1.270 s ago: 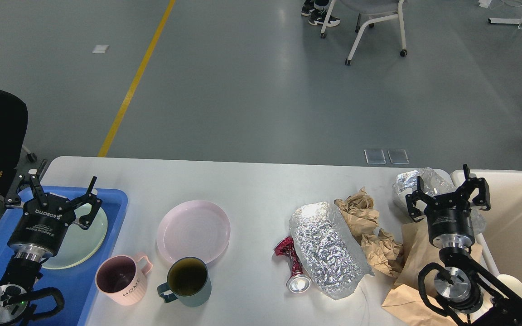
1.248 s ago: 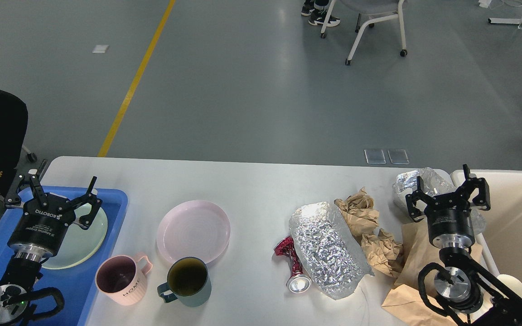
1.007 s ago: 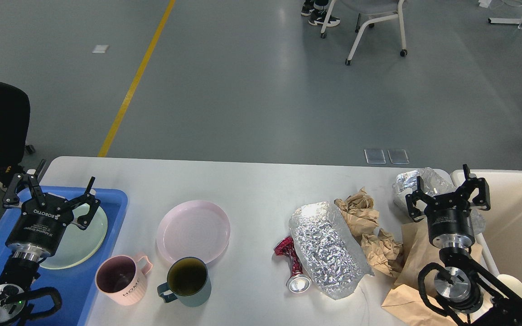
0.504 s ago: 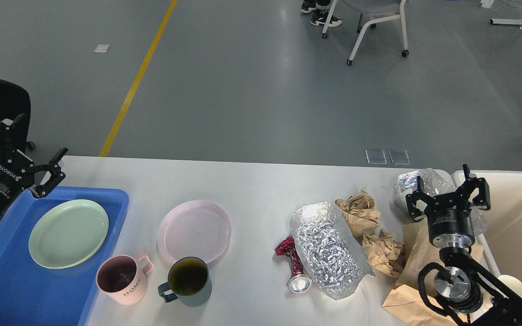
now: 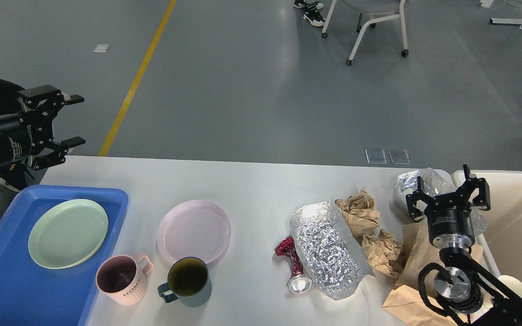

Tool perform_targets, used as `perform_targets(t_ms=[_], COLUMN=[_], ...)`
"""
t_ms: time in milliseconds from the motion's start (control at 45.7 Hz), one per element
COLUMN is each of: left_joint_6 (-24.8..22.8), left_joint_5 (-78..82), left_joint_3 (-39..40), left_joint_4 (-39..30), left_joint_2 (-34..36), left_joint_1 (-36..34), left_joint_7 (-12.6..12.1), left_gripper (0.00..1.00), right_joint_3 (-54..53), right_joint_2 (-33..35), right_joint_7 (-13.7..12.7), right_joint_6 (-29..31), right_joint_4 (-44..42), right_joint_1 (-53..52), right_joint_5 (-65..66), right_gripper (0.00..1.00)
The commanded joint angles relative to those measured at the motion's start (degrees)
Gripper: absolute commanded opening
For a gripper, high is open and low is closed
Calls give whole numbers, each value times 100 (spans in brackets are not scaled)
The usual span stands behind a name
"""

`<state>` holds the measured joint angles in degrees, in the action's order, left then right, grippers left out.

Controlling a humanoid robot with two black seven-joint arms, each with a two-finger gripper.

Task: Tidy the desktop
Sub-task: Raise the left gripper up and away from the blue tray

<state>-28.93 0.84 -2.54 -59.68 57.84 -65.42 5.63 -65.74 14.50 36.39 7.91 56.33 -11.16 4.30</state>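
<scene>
The white desktop [image 5: 252, 185] carries a pink plate [image 5: 194, 231], a pink mug [image 5: 120, 280], a dark teal mug [image 5: 187, 280], a crushed red can [image 5: 292, 263], a silver foil bag [image 5: 326, 249] and crumpled brown paper [image 5: 367, 226]. A green plate [image 5: 68, 233] lies in the blue tray [image 5: 16, 290]. My left gripper [image 5: 76, 121] hangs open and empty, raised above the table's far left corner, pointing right. At the right end my right gripper [image 5: 447, 189] stands open and empty, over brown paper and a foil wad [image 5: 408, 181].
A beige bin [image 5: 521, 226] sits at the table's right end. A flat brown paper bag [image 5: 417, 267] lies under my right arm. Beyond the table are grey floor, a yellow line and a chair [image 5: 369, 22].
</scene>
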Motion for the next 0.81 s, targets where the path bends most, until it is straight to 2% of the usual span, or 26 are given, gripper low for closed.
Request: perform_targets(t_ms=[0, 109, 241, 372, 482, 613, 723, 788], left_joint_6=[-113, -113, -166, -429, -675, -983, -1545, -1826], left_joint_5=[-5, 4, 4, 57, 56, 48, 48, -22], left_joint_3=[-1809, -3180, -4701, -6301, -6575, -6707, -7181, -7340], left_joint_4=[44, 44, -35, -474, -702, -896, -1309, -1414], left_joint_2=[-167, -562, -1414, -2144, -2522, -3163, -3559, -3753], left_joint_1=[-1735, -2764, -3801, -5005, -5788, -6184, -6930, -7388], left_joint_7=[17, 9, -61, -44, -62, -88, -70, 44], left_gripper=[96, 96, 96, 96, 96, 96, 96, 96], right_joint_3=[0, 0, 0, 0, 0, 0, 0, 0], right_joint_2=[0, 0, 0, 0, 0, 0, 0, 0], right_joint_7=[0, 0, 0, 0, 0, 0, 0, 0], right_joint_6=[0, 0, 0, 0, 0, 0, 0, 0], right_joint_4=[1, 9, 1, 1, 9, 1, 1, 1], right_joint_1=[0, 0, 0, 0, 0, 0, 0, 0], right_joint_5=[0, 0, 0, 0, 0, 0, 0, 0], right_gripper=[100, 100, 100, 100, 100, 100, 100, 100])
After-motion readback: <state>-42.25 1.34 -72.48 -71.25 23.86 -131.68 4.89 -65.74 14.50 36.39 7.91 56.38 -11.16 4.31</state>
